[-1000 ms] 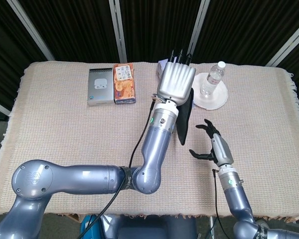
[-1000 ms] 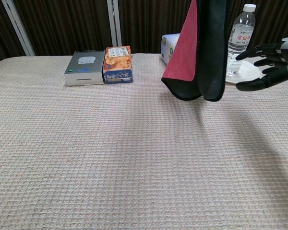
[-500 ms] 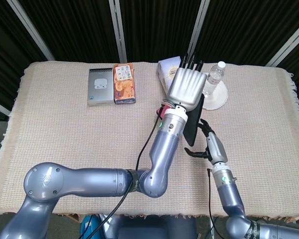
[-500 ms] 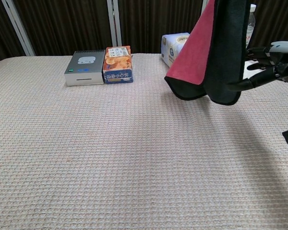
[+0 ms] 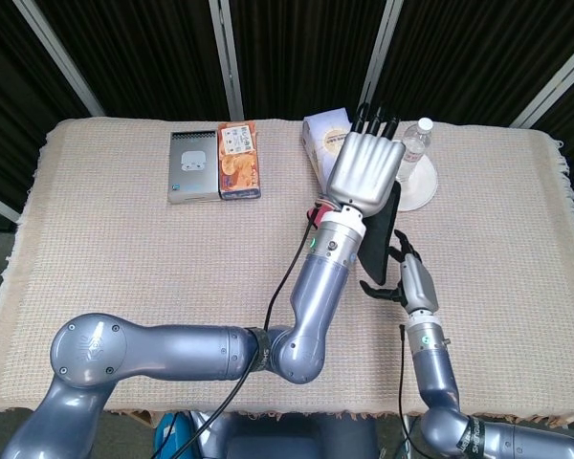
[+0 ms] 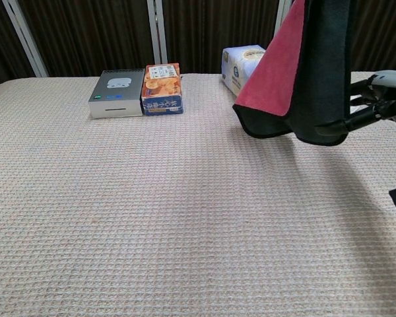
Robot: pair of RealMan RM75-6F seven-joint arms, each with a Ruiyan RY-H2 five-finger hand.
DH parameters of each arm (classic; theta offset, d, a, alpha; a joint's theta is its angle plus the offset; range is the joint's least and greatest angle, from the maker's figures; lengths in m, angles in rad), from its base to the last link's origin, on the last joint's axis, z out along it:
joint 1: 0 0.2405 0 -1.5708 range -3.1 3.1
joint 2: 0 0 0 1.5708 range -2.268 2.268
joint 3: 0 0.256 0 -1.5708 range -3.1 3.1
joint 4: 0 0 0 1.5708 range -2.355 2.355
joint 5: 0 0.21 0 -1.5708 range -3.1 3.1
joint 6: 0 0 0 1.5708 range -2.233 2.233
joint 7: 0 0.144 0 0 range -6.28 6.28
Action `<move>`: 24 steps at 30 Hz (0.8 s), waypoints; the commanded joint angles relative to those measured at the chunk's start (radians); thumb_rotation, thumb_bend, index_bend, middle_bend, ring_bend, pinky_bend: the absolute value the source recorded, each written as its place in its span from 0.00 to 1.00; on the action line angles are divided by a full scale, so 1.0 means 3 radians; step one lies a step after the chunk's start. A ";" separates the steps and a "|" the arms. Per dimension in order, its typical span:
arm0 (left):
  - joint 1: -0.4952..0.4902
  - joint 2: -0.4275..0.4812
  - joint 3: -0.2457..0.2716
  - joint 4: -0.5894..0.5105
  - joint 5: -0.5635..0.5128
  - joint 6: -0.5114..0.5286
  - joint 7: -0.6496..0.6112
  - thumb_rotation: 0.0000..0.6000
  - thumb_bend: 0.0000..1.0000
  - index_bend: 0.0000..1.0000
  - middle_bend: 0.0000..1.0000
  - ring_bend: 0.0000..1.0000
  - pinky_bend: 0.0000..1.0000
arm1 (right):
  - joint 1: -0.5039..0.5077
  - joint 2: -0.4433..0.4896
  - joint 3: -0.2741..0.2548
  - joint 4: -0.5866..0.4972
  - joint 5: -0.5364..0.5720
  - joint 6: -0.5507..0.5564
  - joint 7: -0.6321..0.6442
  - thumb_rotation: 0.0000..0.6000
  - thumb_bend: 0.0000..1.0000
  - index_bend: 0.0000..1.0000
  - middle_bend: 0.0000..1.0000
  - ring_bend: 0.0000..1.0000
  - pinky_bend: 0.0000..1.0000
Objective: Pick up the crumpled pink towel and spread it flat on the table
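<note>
Nearest me, my right robot hand (image 5: 399, 273) sits low over the worktop (image 6: 152, 218), fingers spread and curled toward the hanging cloth. From the chest view a fingertip (image 6: 330, 124) looks to be at the towel's lower edge, but I can't tell whether it has any fabric pinched; I judge it empty for now.

Just beyond and above it, my left robot hand (image 5: 364, 170) is raised, fingers closed over the top of the pink towel (image 6: 277, 72). The towel hangs straight down from that hand, folded on itself, pink face to one side and dark face to the other, its bottom hem clear of the worktop.

The risk here: if the right fingers close on both layers instead of one corner, the towel stays doubled when I pull apart. A weak pinch would let the hem slip free.

Further off, behind the left hand, stand the tissue box (image 5: 322, 131) and the water bottle (image 5: 410, 145) on its plate (image 5: 426, 185). A wide sweep while spreading could topple that bottle.
</note>
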 commanded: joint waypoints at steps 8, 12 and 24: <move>0.0053 0.0069 0.0039 -0.0047 -0.0001 0.0010 0.0008 1.00 0.49 0.63 0.14 0.00 0.00 | -0.0040 -0.0021 -0.0002 0.0033 -0.0053 0.0056 0.0028 1.00 0.36 0.54 0.05 0.00 0.00; 0.0081 0.0093 0.0055 -0.0058 -0.0003 0.0009 -0.0001 1.00 0.50 0.63 0.14 0.00 0.00 | -0.0072 -0.0001 -0.0009 0.0050 -0.0062 0.0039 0.0066 1.00 0.38 0.54 0.05 0.00 0.00; 0.0139 0.0124 0.0093 -0.0077 -0.0012 0.0000 -0.0036 1.00 0.50 0.63 0.14 0.00 0.00 | -0.0121 0.0030 -0.0007 0.0084 -0.0073 -0.0028 0.0139 1.00 0.38 0.59 0.08 0.00 0.00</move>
